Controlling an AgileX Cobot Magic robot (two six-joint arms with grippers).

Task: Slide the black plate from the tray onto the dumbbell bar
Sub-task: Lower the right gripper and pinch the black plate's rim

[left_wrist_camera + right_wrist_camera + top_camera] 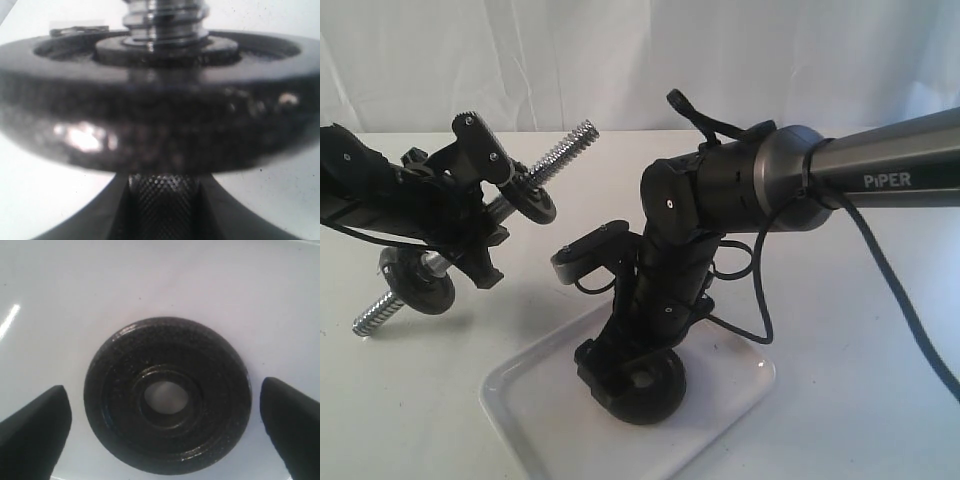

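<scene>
The black plate [167, 395] lies flat on the white tray [150, 285], its centre hole showing. My right gripper [165, 432] hangs open just above it, one finger [32, 435] on each side of the rim and a gap to each. In the exterior view the plate [655, 395] peeks out below that gripper [625, 375], on the tray [530, 400]. My left gripper [480, 225] is shut on the dumbbell bar [565, 145], holding it tilted above the table. The bar's knurled middle [162, 200] sits between the jaws.
Two black discs sit on the bar, one [532, 203] toward its raised end and one [418, 283] toward its low end; one of them [160, 115] fills the left wrist view. The right arm's cable [890, 290] trails over the white table [850, 380].
</scene>
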